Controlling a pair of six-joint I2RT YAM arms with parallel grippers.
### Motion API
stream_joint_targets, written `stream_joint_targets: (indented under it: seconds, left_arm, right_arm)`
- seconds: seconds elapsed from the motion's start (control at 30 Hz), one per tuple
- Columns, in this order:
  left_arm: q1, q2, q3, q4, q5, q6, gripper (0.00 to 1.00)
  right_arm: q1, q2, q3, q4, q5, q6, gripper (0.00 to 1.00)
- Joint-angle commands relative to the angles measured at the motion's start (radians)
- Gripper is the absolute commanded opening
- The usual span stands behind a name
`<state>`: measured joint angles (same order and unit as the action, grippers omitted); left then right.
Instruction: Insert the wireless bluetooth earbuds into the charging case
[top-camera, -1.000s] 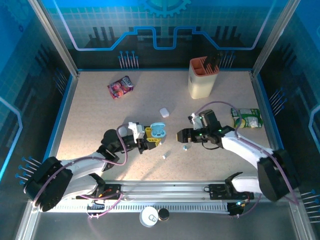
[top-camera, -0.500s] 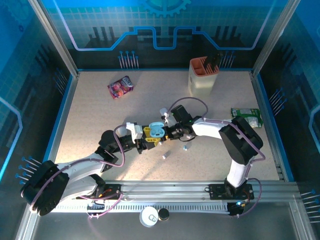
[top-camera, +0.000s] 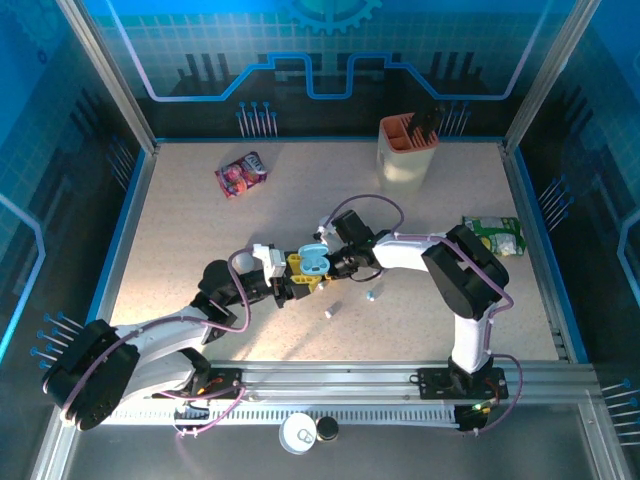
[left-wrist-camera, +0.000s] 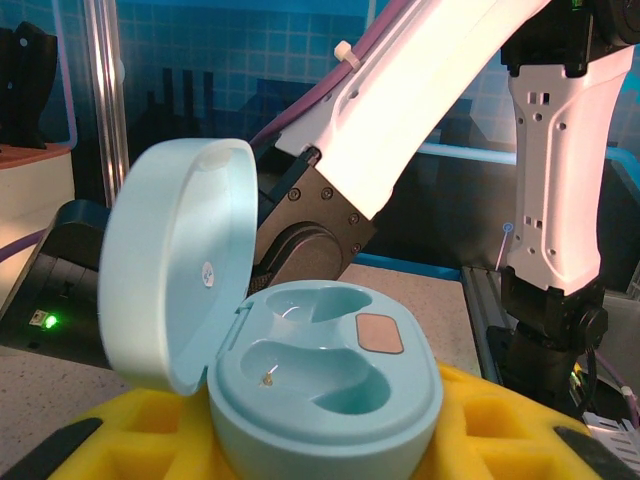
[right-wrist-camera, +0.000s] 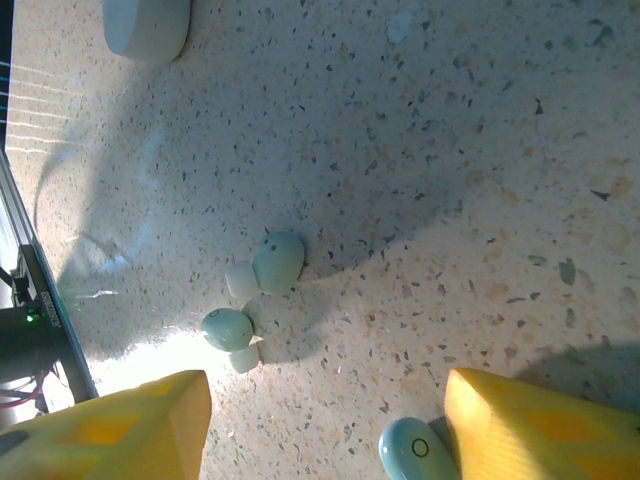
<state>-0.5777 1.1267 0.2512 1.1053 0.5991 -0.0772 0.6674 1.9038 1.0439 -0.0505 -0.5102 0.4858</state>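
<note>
Our left claw (top-camera: 305, 272) is closed on the pale blue charging case (left-wrist-camera: 330, 395), which sits between its yellow foam pads (left-wrist-camera: 120, 445) above the middle of the bench (right-wrist-camera: 450, 150). The case's mouth faces up. Its lid (left-wrist-camera: 175, 270) stands raised on the left side, and both wells are bare.

Our right claw (right-wrist-camera: 330, 420) points down at the bench just beside the case, its two yellow pads well apart with nothing gripped.

Below it, one earbud (right-wrist-camera: 278, 262) lies flat, its long axis slanting and its pale stem pointing to the lower left of the wrist view. The second earbud (right-wrist-camera: 228, 328) lies just beside it, with its stem pointing down and slightly right. A third earbud (right-wrist-camera: 412, 450) lies just beside the right-hand pad, cut off by the frame edge. We cannot tell whether it touches the pad.

A white case (right-wrist-camera: 145, 25) rests farther off.
</note>
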Motion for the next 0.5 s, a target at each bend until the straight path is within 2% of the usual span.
stream_joint_targets:
  seconds: [0.0,0.47]
  left_arm:
    - [0.009,0.005,-0.006,0.041,0.019,-0.005,0.34]
    - [0.009,0.039,-0.009,0.079,0.026,-0.013,0.33]
  right_arm:
    - [0.014,-0.013,-0.036,-0.008,-0.03,-0.007,0.6]
    - [0.029,-0.055,-0.063,-0.033,-0.01,0.004,0.46]
